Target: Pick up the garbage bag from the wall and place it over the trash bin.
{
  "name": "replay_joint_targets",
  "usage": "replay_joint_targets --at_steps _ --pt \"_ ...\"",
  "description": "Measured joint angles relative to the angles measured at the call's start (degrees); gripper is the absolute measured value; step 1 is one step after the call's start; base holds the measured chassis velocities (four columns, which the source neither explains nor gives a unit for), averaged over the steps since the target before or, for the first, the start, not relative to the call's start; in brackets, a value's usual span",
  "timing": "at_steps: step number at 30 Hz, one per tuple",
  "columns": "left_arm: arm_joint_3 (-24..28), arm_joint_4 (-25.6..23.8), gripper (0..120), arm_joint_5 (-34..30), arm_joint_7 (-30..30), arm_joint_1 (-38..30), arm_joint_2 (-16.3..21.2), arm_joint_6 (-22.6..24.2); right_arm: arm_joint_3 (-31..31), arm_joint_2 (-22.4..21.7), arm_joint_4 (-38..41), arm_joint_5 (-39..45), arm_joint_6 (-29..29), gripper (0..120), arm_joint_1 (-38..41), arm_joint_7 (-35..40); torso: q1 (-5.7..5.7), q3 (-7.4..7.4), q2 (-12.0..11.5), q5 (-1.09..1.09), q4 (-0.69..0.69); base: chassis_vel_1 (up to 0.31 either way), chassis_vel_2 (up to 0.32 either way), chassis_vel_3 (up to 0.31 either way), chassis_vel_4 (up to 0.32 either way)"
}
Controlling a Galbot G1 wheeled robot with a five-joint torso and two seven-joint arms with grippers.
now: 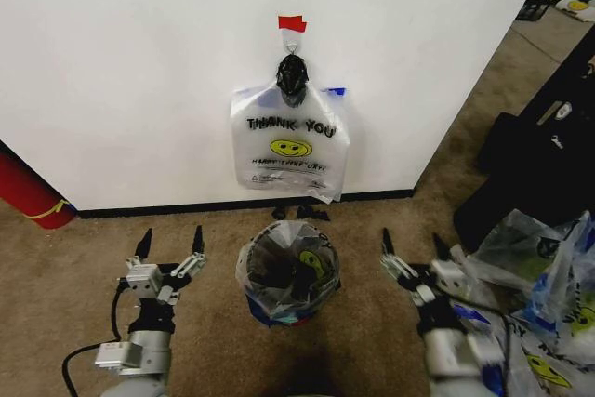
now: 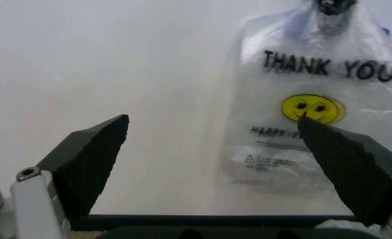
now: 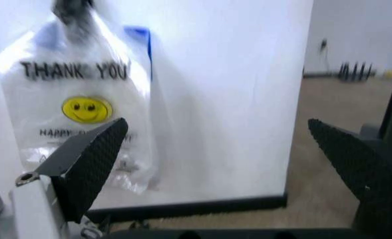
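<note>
Head view: the thin clear plastic garbage bag (image 1: 290, 151) with its yellow smiley hangs from a small metal hook (image 1: 292, 46) on the white wall (image 1: 139, 62), beyond the small round trash bin (image 1: 286, 278). The left gripper (image 1: 169, 243) and right gripper (image 1: 412, 245) flank the bin, jaws spread.

Left wrist view: the bag (image 2: 315, 99) hangs limp and flat, likely light and slippery.

Right wrist view: the bunched handles (image 3: 69, 10) look the firmest place to grasp.

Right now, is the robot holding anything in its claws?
No. The left gripper and right gripper are both open and empty, raised beside the trash bin. The garbage bag hangs on the wall.
</note>
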Motion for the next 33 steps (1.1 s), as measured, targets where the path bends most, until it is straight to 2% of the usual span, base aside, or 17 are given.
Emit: replay_joint_targets --at_steps 2,4,7,11,21,33 --pt "1.11 -0.56 100 2.32 0.36 0.16 -0.81 -1.01 1.85 1.46 2.28 -5.64 7.55 100 -5.78 -1.68 0.0 -0.01 0.0 -0.01 0.0 0.0 0.0 0.0 0.0" --pt "1.62 -0.77 100 3.93 0.78 0.7 -1.23 -1.94 2.61 2.43 3.79 -8.38 12.0 100 -9.45 -2.24 0.0 0.0 0.0 -0.01 0.01 0.0 0.0 0.0 0.0" --pt "1.87 -1.69 100 4.91 1.0 1.25 -1.98 -2.49 3.07 3.68 7.25 -8.14 14.15 100 -13.33 -1.8 0.0 0.0 0.0 -0.02 0.01 0.0 0.0 0.0 0.0" --pt "1.55 -2.09 100 4.92 1.05 1.25 -2.18 -2.4 3.48 4.18 8.79 -7.58 14.58 100 -14.58 -0.77 0.0 0.0 0.0 -0.02 0.01 0.0 0.0 0.0 0.0" --pt "1.73 -2.16 100 5.27 0.68 0.62 -1.51 -0.7 2.21 5.79 10.79 -8.06 11.48 100 -13.82 0.69 0.0 0.0 0.0 -0.02 0.01 0.0 0.0 0.0 0.0" --pt "3.88 -2.51 100 7.73 0.03 1.0 -1.76 0.0 1.41 6.07 11.97 -9.91 10.2 100 -13.85 1.43 0.0 0.0 0.0 -0.02 0.01 0.0 0.0 0.0 0.0"
